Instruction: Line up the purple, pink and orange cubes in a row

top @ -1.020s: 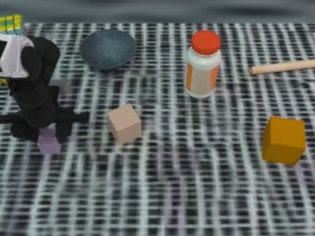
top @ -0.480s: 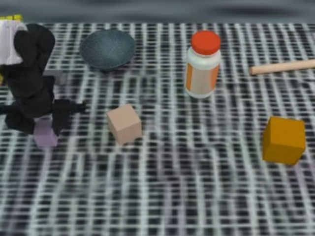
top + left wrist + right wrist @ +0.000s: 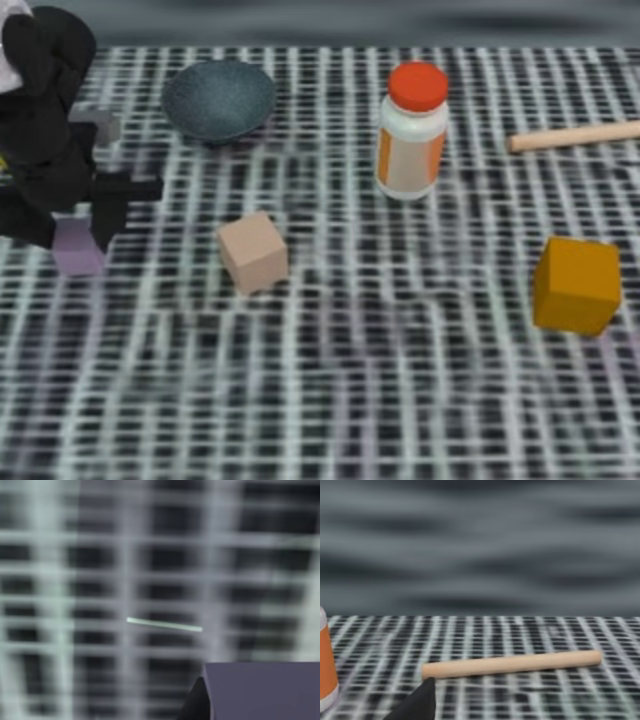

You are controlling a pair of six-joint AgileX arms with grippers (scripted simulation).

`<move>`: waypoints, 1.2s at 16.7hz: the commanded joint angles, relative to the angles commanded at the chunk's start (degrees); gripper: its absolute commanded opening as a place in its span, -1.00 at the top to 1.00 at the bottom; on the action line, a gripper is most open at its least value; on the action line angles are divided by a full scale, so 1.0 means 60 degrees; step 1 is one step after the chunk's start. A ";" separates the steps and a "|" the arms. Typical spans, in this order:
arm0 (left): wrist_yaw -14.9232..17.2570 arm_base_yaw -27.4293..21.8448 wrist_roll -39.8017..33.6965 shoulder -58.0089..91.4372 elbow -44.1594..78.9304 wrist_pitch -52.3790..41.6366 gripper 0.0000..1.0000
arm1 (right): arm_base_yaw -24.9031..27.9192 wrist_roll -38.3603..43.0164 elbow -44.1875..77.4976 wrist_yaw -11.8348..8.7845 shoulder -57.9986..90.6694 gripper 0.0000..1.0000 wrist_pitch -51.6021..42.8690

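- Black-and-white gridded cloth (image 3: 400, 400) covers the table, and everything in the scene rests on it or hangs above it
- At the top view's left the left gripper (image 3: 78, 240) is clamped on the purple cube (image 3: 78, 252); the cube's corner fills a lower part of the left wrist view with blurred grid far behind it, so it is judged to be carried clear of the cloth
- The pink cube (image 3: 253, 252) sits on the cloth near the middle-left, turned slightly off the grid, well apart from the purple one
- The orange cube (image 3: 575, 285) lies far over at the right, well apart from both others, so no row is formed yet
- A dark bowl (image 3: 218, 100), a white bottle with a red cap (image 3: 412, 130) and a wooden rod (image 3: 575, 136) stand along the far side, behind the space a row would likely need
- The right gripper is not seen from above; only a dark tip (image 3: 417, 702) shows in its own wrist view, facing the rod, and whether it is clenched cannot be told
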 joint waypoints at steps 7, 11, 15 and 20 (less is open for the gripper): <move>-0.0034 -0.1873 -0.1844 0.1498 0.2221 -0.1152 1.00 | 0.0000 0.0000 0.0000 0.0000 0.0000 -1.00 0.0000; -0.0050 -0.4072 -0.3970 0.3105 0.5229 -0.2458 1.00 | 0.0000 0.0000 0.0000 0.0000 0.0000 -1.00 0.0000; -0.0073 -0.6195 -0.5980 0.4419 0.7903 -0.3577 1.00 | 0.0000 0.0000 0.0000 0.0000 0.0000 -1.00 0.0000; -0.0129 -0.7400 -0.7142 0.5056 0.9155 -0.4141 1.00 | 0.0000 0.0000 0.0000 0.0000 0.0000 -1.00 0.0000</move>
